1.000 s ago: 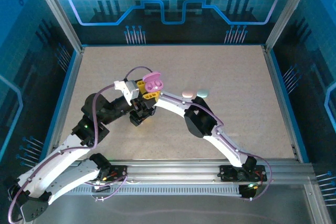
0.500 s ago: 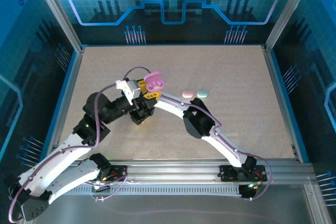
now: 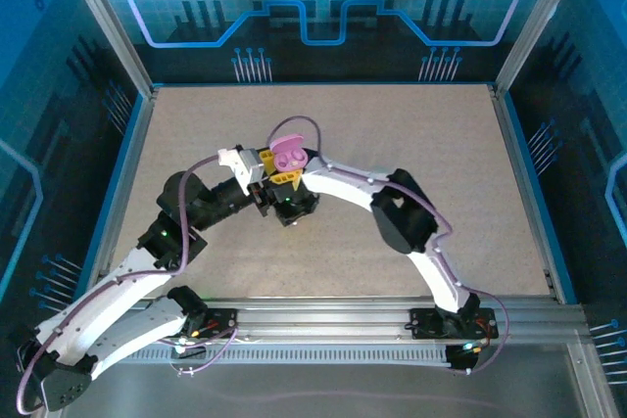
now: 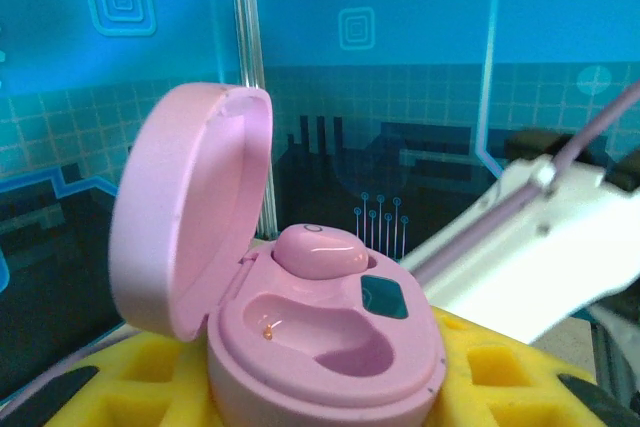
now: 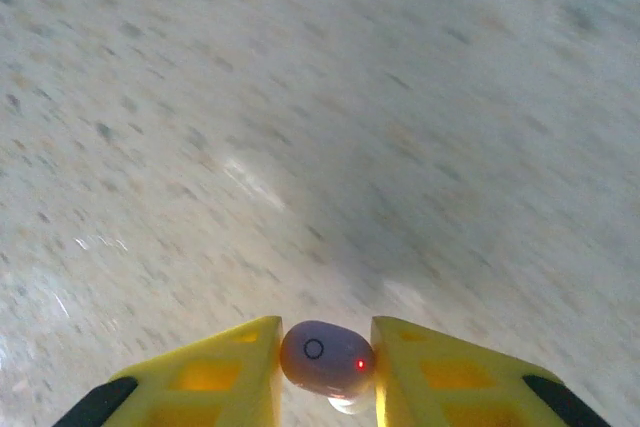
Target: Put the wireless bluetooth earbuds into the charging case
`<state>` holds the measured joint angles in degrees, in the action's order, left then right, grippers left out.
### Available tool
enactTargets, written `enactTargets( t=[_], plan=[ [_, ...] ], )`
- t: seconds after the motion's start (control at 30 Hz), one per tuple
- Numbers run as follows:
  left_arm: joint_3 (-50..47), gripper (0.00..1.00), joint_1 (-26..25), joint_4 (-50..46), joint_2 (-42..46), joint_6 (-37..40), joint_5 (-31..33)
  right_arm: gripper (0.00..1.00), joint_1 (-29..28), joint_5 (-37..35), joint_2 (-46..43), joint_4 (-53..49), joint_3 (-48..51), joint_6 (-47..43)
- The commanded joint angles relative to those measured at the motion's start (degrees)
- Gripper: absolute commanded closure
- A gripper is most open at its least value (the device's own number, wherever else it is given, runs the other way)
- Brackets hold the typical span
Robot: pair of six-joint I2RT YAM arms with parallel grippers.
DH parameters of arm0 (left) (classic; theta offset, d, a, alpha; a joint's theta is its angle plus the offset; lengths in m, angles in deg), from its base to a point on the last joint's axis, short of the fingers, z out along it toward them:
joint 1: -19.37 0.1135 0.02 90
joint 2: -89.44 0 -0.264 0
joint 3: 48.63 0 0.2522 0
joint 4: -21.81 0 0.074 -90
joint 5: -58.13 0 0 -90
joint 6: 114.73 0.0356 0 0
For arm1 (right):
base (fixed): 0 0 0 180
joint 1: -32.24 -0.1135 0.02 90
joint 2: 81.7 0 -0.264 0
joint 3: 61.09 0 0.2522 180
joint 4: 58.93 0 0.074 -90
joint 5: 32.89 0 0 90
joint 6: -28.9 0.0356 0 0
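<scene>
My left gripper [image 3: 277, 173] is shut on an open pink charging case [image 3: 290, 155], held up above the table. In the left wrist view the case [image 4: 330, 352] sits between yellow fingers [image 4: 500, 382], its lid [image 4: 185, 207] tipped back to the left. One pink earbud [image 4: 315, 247] sits in the far slot, while the near slot [image 4: 320, 332] holds nothing. My right gripper [image 5: 325, 359] is shut on a pale pinkish earbud [image 5: 322, 352] with a red light, just above the table. From above, the right gripper [image 3: 293, 209] hangs just in front of the case.
The right arm [image 3: 392, 212] arches across the table's middle, and its white link [image 4: 520, 237] passes close to the right of the case. Blue side walls [image 3: 118, 173] and a metal rail [image 3: 343, 315] bound the tan table [image 3: 441, 124].
The right gripper closed on the earbud and shifted right, ending just below the case. The right elbow swung right and now covers the two small cases behind it. The left gripper barely moved.
</scene>
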<state>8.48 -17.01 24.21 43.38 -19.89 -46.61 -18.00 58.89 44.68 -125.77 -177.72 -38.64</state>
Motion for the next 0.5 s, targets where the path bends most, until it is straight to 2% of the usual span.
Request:
enactTargets(
  t=[0.0, 0.17, 0.27, 0.37, 0.47],
  plan=[
    [1.7, 0.7, 0.1, 1.9, -0.4, -0.6, 0.2, 0.7, 3.6, -1.1, -7.7, 5.3, 9.9, 4.9],
    [1.4, 0.7, 0.0, 2.8, -1.5, -1.1, -0.3, 0.7, 10.3, 0.7, -17.7, 12.3, 27.4, 9.5],
    [1.3, 0.7, 0.1, 3.5, -2.2, -1.5, -0.4, 0.7, 14.0, -0.1, -22.5, 14.4, 34.5, 11.2],
    [1.3, 0.7, -0.1, 4.1, -3.0, -2.0, -0.8, 0.7, 16.9, -0.1, -25.7, 16.3, 39.6, 12.1],
    [1.5, 0.7, 0.0, 4.3, -3.9, -2.1, -1.0, 0.7, 18.0, -1.6, -26.3, 15.3, 40.6, 10.7]
  ],
)
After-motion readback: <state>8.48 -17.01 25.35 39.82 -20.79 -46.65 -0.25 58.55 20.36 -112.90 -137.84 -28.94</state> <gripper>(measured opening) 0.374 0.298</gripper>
